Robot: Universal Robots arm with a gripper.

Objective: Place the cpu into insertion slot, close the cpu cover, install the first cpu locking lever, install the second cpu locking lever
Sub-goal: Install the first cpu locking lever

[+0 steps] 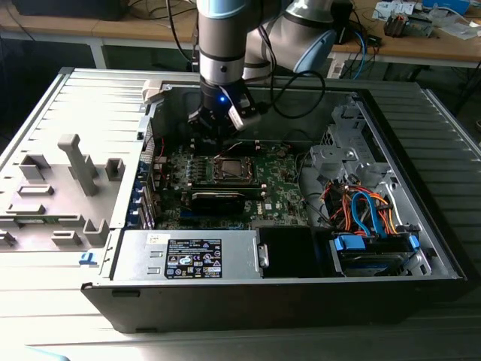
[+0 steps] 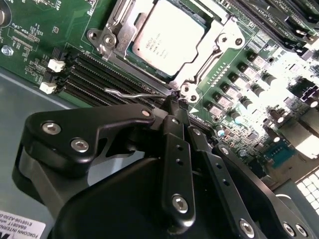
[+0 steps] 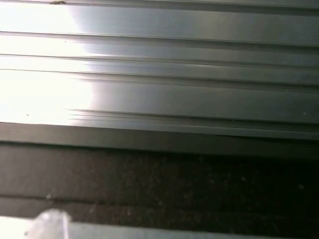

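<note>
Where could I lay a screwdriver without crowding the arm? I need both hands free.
The ribbed grey tabletop at the exterior view's right of the computer case looks bare. The grey panel above the plastic brackets looks free too. Inside is crowded: the tool hangs over the chip, cables beside it.

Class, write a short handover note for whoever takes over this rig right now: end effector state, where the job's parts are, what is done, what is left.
End effector: shut, tips by a thin wire lever beside the socket; whether it grips the lever is unclear.
Cpu: seated in the insertion slot on the green board.
Cpu cover: down around the chip.
Done: cpu placed, cover closed.
Left: lever locking; none looks confirmed latched.
</note>
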